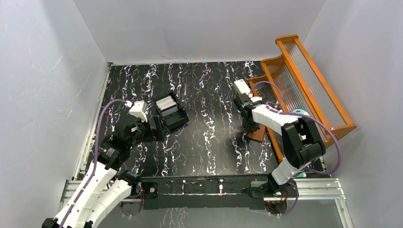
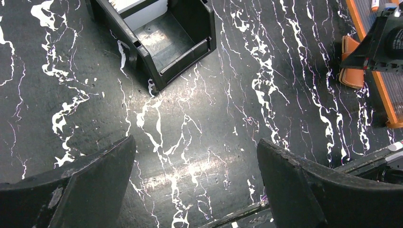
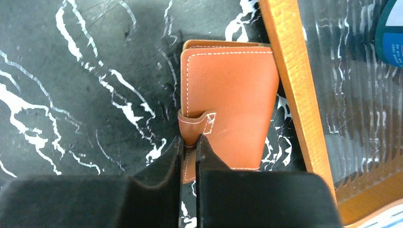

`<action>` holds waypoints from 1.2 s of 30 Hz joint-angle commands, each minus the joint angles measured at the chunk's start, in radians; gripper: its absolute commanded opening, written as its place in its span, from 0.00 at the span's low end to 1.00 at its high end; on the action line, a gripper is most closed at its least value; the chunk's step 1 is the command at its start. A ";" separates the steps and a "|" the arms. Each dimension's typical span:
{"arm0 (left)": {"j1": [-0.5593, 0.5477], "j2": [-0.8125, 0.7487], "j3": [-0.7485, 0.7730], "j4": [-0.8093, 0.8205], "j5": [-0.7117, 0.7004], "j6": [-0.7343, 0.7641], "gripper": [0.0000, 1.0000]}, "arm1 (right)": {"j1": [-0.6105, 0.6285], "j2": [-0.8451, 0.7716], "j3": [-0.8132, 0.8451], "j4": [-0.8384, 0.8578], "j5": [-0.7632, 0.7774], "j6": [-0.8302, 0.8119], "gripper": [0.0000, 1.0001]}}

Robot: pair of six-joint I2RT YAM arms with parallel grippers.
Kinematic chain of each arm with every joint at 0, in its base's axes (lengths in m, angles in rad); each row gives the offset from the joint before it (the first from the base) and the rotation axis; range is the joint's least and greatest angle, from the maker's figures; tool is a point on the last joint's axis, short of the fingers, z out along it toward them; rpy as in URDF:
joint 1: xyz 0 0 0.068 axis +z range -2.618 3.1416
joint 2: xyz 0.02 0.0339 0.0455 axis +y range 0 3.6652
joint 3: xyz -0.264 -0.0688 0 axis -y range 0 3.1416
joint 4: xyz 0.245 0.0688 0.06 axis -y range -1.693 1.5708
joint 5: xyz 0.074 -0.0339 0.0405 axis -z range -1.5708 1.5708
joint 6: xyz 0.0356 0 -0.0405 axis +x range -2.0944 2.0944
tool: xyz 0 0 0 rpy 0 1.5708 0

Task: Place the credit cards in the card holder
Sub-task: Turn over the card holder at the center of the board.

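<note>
Now my right gripper [image 3: 190,142] pinches the edge of the small brown leather card holder [image 3: 233,90], fingers nearly together just beneath its snap tab [image 3: 197,127]. It lies closed and flat on the black white-veined marble tabletop [image 3: 71,57], one side against the orange wooden frame [image 3: 290,85] of a ribbed clear rack. My left gripper [image 2: 197,152] hangs with jaws spread wide over bare tabletop, near a black plastic compartmented box [image 2: 185,52] holding something white that I cannot make out.
</note>
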 commanded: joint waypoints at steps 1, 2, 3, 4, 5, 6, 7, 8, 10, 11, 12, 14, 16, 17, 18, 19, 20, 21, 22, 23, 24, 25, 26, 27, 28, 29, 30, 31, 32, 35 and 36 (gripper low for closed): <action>0.007 -0.015 -0.009 0.017 0.019 0.016 0.99 | 0.078 0.020 0.043 -0.054 0.000 0.013 0.08; 0.007 -0.014 -0.009 0.017 0.025 0.018 0.99 | 0.094 0.007 0.052 -0.064 -0.005 0.015 0.05; 0.007 -0.014 -0.010 0.017 0.026 0.018 0.99 | 0.111 -0.008 0.059 -0.070 -0.020 0.016 0.02; 0.007 -0.014 -0.010 0.017 0.026 0.018 0.99 | 0.132 -0.025 0.065 -0.071 -0.041 0.014 0.01; 0.007 -0.015 -0.009 0.016 0.024 0.018 0.99 | 0.154 -0.045 0.069 -0.070 -0.065 0.013 0.00; 0.007 -0.018 -0.009 0.016 0.024 0.018 0.99 | 0.180 -0.069 0.074 -0.067 -0.094 0.012 0.00; 0.006 -0.021 -0.008 0.016 0.022 0.018 0.99 | 0.208 -0.095 0.078 -0.057 -0.129 0.014 0.00; 0.007 -0.024 -0.010 0.017 0.021 0.018 0.99 | 0.235 -0.121 0.079 -0.044 -0.181 0.016 0.00; 0.007 -0.029 -0.012 0.017 0.021 0.017 0.99 | 0.276 -0.172 0.081 -0.006 -0.318 0.043 0.00; 0.007 -0.031 -0.011 0.018 0.021 0.017 0.99 | 0.300 -0.202 0.076 0.024 -0.389 0.056 0.00; 0.007 -0.032 -0.011 0.016 0.020 0.017 0.99 | 0.326 -0.234 0.066 0.068 -0.447 0.071 0.00; 0.007 -0.036 -0.010 0.016 0.019 0.017 0.99 | 0.360 -0.300 0.016 0.191 -0.576 0.107 0.00; 0.007 -0.043 -0.011 0.018 0.016 0.016 0.99 | 0.366 -0.365 -0.062 0.342 -0.702 0.161 0.01; 0.007 -0.047 -0.012 0.018 0.016 0.015 0.99 | 0.365 -0.392 -0.114 0.411 -0.752 0.189 0.01; 0.007 -0.050 -0.013 0.018 0.015 0.015 0.99 | 0.366 -0.413 -0.151 0.462 -0.774 0.213 0.01; 0.006 -0.051 -0.013 0.019 0.014 0.015 0.99 | 0.366 -0.426 -0.187 0.517 -0.781 0.224 0.02; 0.007 -0.051 -0.016 0.020 0.012 0.014 0.99 | 0.367 -0.432 -0.216 0.543 -0.785 0.238 0.03; 0.007 -0.050 -0.015 0.021 0.010 0.014 0.99 | 0.366 -0.430 -0.239 0.555 -0.788 0.252 0.04; 0.007 -0.047 -0.015 0.021 0.011 0.014 0.99 | 0.365 -0.422 -0.259 0.567 -0.796 0.255 0.05; 0.007 -0.042 -0.016 0.019 0.011 0.014 0.99 | 0.365 -0.410 -0.277 0.582 -0.812 0.250 0.07; 0.007 -0.039 -0.015 0.019 0.011 0.014 0.99 | 0.365 -0.388 -0.289 0.592 -0.829 0.243 0.08; 0.007 -0.034 -0.015 0.020 0.012 0.014 0.99 | 0.365 -0.370 -0.297 0.599 -0.846 0.238 0.09; 0.007 -0.031 -0.014 0.019 0.014 0.014 0.99 | 0.365 -0.351 -0.302 0.602 -0.864 0.220 0.10; 0.007 -0.028 -0.015 0.019 0.013 0.014 0.99 | 0.365 -0.330 -0.303 0.603 -0.881 0.195 0.11; 0.007 -0.025 -0.015 0.019 0.013 0.014 0.99 | 0.364 -0.310 -0.300 0.599 -0.895 0.178 0.12; 0.007 -0.022 -0.015 0.019 0.014 0.014 0.99 | 0.363 -0.291 -0.295 0.590 -0.904 0.160 0.12; 0.007 -0.019 -0.014 0.019 0.014 0.014 0.99 | 0.362 -0.275 -0.283 0.560 -0.900 0.137 0.13; 0.007 -0.017 -0.016 0.020 0.012 0.014 0.99 | 0.358 -0.260 -0.264 0.514 -0.867 0.114 0.15; 0.007 -0.015 -0.016 0.019 0.006 0.013 0.99 | 0.355 -0.249 -0.246 0.458 -0.814 0.092 0.21; 0.007 -0.008 -0.014 0.016 0.006 0.012 0.99 | 0.341 -0.228 -0.175 0.294 -0.644 0.040 0.37; 0.007 -0.008 -0.016 0.017 0.009 0.012 0.99 | 0.341 -0.226 -0.140 0.253 -0.605 0.026 0.41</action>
